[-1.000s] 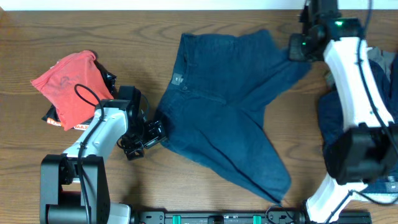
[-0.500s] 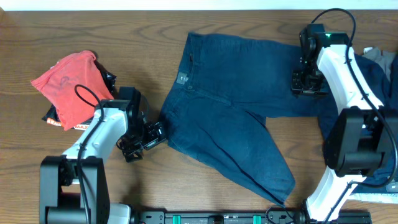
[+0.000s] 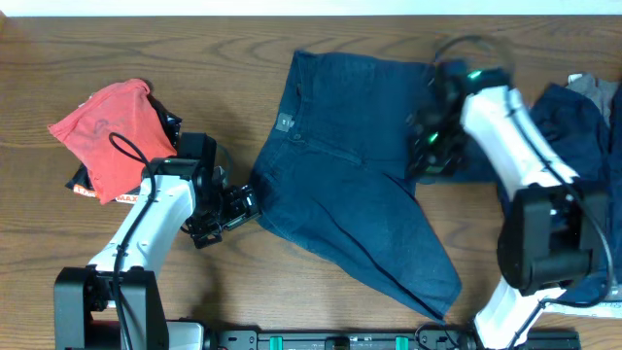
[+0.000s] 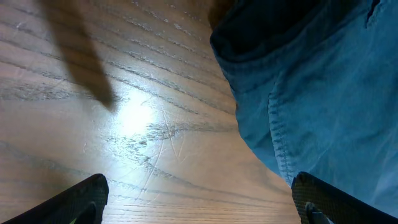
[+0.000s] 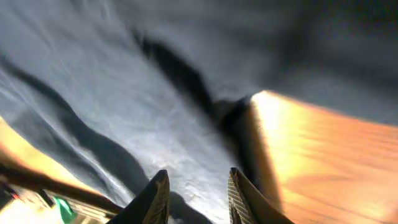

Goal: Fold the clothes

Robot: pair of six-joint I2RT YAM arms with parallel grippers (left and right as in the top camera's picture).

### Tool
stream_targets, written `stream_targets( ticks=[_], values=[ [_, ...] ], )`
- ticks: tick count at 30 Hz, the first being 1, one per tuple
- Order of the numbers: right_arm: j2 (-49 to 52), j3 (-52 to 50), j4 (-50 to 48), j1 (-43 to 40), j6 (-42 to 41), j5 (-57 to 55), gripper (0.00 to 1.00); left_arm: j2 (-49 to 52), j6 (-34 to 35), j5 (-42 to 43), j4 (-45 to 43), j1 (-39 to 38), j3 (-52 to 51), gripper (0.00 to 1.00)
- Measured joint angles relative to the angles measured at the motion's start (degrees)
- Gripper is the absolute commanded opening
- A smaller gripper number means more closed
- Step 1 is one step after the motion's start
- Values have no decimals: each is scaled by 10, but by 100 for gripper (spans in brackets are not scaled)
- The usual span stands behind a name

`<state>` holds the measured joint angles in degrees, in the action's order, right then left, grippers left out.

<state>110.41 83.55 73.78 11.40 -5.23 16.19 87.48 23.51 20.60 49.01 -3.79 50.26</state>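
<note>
Dark navy blue shorts [image 3: 340, 185] lie spread on the wooden table, waistband to the left and legs to the right and front. My left gripper [image 3: 225, 212] is open and empty at the waistband's near corner. In the left wrist view its fingers [image 4: 202, 199] straddle bare wood, with the shorts' seam edge [image 4: 323, 81] to the right. My right gripper [image 3: 426, 148] hovers over the shorts' far leg. In the right wrist view, which is blurred, its fingers [image 5: 199, 196] stand a little apart over the blue cloth [image 5: 155, 112], holding nothing.
A red garment [image 3: 107, 131] lies on a black printed piece [image 3: 83, 185] at the left. A heap of navy cloth [image 3: 573, 126] with a grey piece [image 3: 595, 89] sits at the right edge. Bare wood [image 5: 323, 155] shows beside the shorts.
The right arm drew the far leg out to the right, laid it flat, then moved left and nearer over the shorts. The left arm has hardly moved.
</note>
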Motion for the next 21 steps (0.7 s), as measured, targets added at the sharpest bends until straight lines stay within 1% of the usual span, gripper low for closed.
stream_targets(
  ticks=[1, 4, 6, 9, 12, 15, 18, 19, 21],
  values=[
    [0, -19, -10, 9, -1, 3, 29, 0, 0, 0, -2, 0, 0, 95],
    [0, -78, -63, 33, -6, 8, 24, 0, 0, 0, -5, 0, 0, 95],
    [0, -112, -108, 43, -20, 3, 19, 0, 0, 0, -7, 0, 0, 95],
    [0, -150, -188, 47, -51, -24, 16, 0, 0, 0, -7, 0, 0, 95],
    [-5, -166, -263, 46, -76, -52, 17, 0, 0, 0, -7, 0, 0, 95],
    [-8, -168, -383, 44, -87, -88, 18, 0, 0, 7, -11, 0, 0, 96],
    [-6, -168, -481, 39, -91, -114, 18, 0, 0, 22, -23, 0, 0, 96],
    [-6, -168, -509, 38, -92, -120, 20, 0, 0, 30, -29, 0, 0, 97],
    [-6, -167, -543, 36, -96, -125, 28, 0, 0, 40, -38, 0, 0, 99]
  ],
)
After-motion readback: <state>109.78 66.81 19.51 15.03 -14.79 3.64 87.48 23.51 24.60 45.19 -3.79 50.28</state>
